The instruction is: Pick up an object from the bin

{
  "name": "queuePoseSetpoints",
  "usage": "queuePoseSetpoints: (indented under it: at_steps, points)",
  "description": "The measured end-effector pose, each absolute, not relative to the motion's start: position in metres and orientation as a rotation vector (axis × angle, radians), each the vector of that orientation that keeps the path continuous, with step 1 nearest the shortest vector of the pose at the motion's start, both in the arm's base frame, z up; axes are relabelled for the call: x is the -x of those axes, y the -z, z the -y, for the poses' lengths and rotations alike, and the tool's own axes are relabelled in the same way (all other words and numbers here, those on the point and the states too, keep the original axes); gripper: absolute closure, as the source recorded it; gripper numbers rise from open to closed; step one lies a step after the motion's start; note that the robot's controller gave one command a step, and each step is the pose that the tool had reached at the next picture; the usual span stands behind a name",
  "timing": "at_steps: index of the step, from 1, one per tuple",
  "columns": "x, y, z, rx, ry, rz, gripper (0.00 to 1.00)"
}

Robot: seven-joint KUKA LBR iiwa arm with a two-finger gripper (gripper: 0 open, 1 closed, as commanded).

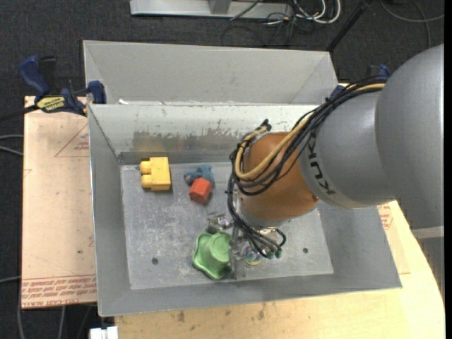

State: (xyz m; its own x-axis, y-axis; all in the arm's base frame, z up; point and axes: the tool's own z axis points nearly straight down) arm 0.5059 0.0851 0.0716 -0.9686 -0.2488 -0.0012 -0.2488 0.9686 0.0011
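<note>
The arm's jaws are hanging low at the front middle of the bin point(152, 235), right beside the green lumpy thing point(210, 254) lying there, their opening impossible to tell, while a yellow block point(156, 173) and an orange piece point(200, 189) are sitting farther back.

scuffed matt grey metal bin point(141, 239), glossy yellow plastic block point(156, 174), soft-looking green lump point(210, 254)

The bin point(212, 76) is dull grey. In it lie a yellow block point(156, 174), an orange-red block point(200, 190), a blue piece point(203, 171) and a green lump point(210, 254). The arm's wrist cover point(272, 182) is orange-brown.
</note>
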Motion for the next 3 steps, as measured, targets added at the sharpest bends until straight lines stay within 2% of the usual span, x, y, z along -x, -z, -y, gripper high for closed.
queuePoseSetpoints:
  at_steps: [1, 2, 3]
  points:
    - [-0.497, -0.241, -0.057, 1.436, 0.001, -2.787, 1.00]
    - [-0.515, -0.358, -0.083, 1.253, 0.003, -2.867, 1.00]
    - [-0.507, -0.218, -0.057, 1.413, -0.007, -2.813, 1.00]
